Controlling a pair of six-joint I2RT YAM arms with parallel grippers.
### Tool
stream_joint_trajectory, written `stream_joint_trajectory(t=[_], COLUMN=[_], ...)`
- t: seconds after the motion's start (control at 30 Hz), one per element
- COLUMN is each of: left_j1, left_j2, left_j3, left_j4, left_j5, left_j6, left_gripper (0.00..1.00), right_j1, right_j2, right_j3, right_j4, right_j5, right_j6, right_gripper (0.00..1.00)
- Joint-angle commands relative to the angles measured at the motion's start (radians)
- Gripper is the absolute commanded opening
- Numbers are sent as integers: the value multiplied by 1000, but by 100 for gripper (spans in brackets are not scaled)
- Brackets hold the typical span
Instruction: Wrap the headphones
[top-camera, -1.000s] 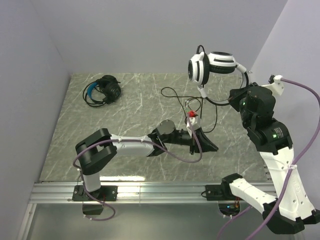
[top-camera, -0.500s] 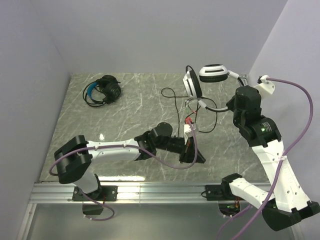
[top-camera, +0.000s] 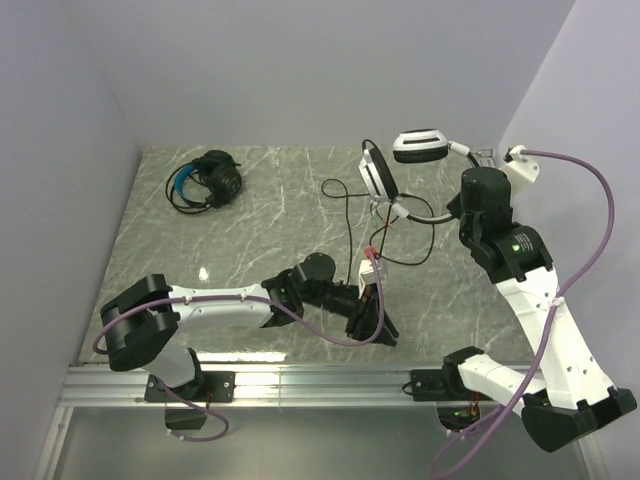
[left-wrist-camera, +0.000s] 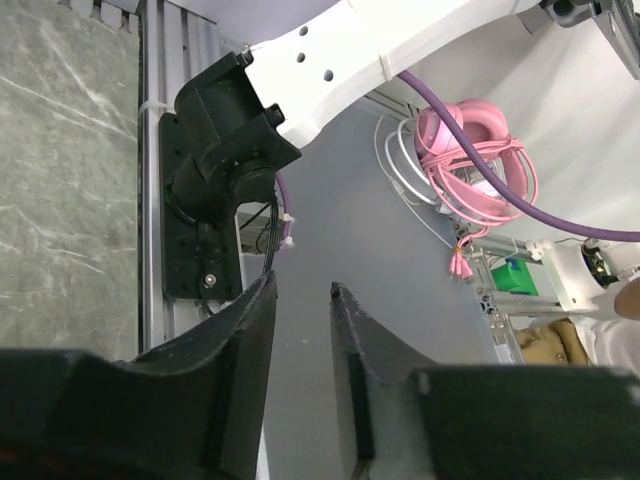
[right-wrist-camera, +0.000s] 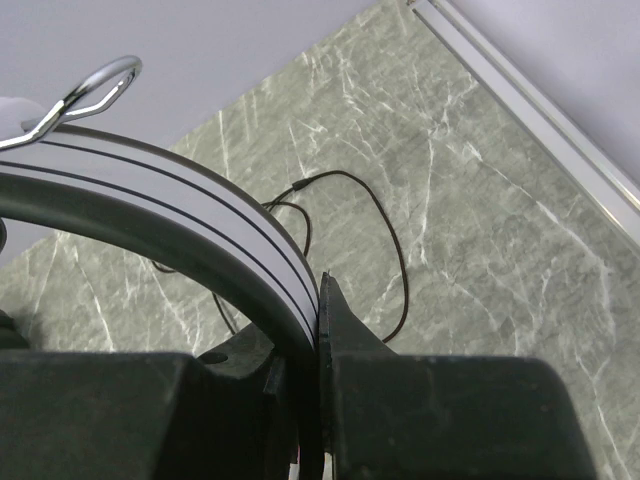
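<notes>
The right gripper (top-camera: 458, 205) clamps the white headset (top-camera: 420, 145) by its headband above the table's (top-camera: 260, 240) far right, its cable (top-camera: 345, 215) trailing down. The left gripper (left-wrist-camera: 302, 288), jaws slightly parted and empty, sits near the front edge. The black headset (top-camera: 208, 182) lies far left.

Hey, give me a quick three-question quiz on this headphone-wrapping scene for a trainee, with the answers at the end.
1. True or false: the right end effector is clamped on the headband of the white headset.
2. Where does the black and blue headset lie? A: at the far left of the table. B: at the table's near right corner. C: on top of the white headset.
3. What sits between the fingers of the left end effector?

Key: 1 true. 2 A. 3 nothing; the fingers stand apart with only a gap between them.
</notes>
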Motion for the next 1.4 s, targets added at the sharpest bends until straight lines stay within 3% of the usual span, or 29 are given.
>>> stream_joint_trajectory(t=[0.0, 0.4, 0.77, 0.93, 1.07, 1.23, 1.37], left_j1=[-19, -37, -75, -77, -78, -72, -16], left_j2=[-37, 16, -22, -71, -86, -94, -129], left_j3=[7, -42, -79, -71, 5, 117, 200], left_j4=[40, 101, -34, -158, -313, -440, -449], left_j5=[64, 64, -112, -245, -383, -780, -914], left_j6=[-7, -35, 23, 80, 175, 327, 358], left_gripper=[35, 42, 41, 41, 43, 54, 60], right_j1=[-7, -9, -26, -27, -27, -27, -27], right_j2=[-8, 39, 73, 44, 6, -71, -134], right_j3=[48, 122, 149, 119, 99, 94, 73], right_j4=[164, 159, 169, 185, 205, 184, 162], right_j5=[83, 100, 88, 50, -91, -239, -273], right_j6=[81, 58, 48, 60, 67, 116, 137], right_gripper=[0, 0, 0, 0, 0, 0, 0])
